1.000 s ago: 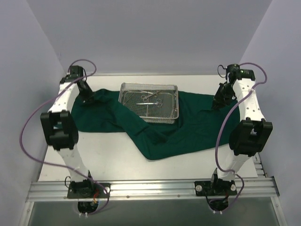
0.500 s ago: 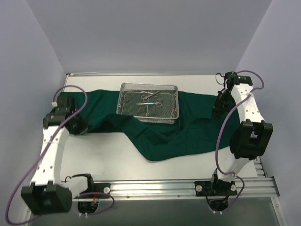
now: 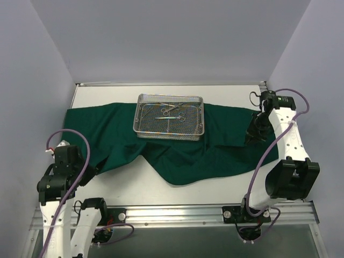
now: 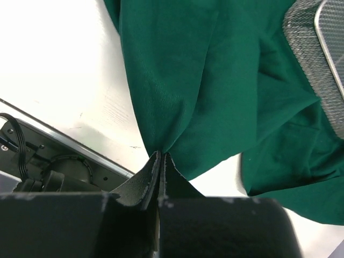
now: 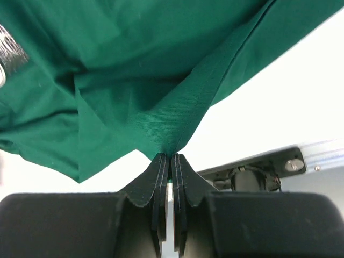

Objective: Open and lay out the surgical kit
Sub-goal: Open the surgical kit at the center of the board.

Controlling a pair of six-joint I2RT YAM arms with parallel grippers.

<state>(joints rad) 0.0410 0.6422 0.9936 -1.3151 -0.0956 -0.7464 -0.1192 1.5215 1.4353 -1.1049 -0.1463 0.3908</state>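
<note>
Fabric was in both grips. The dark green drape point(image 3: 177, 156) lay spread over the desk point(image 3: 123, 183) with its long axis running left to right across the two arms. The wire-mesh tray point(image 3: 171, 114) sat on it at the back centre, its long side on the same line, with the steel instruments point(image 3: 172, 110) inside.

The left end effector point(image 4: 159, 155) was pressed together on a near-left corner of the cloth, low by the desk's front edge. From there the drape fanned away, up and to the right, toward the tray. The right end effector point(image 5: 171, 156) pinched a fold at the right-hand edge, and the cloth ran leftward from it.

The tray lay between them and well apart from both. By my judgement, any further flattening depended on each arm drawing outward along that left-right axis, away from the weighted middle.
</note>
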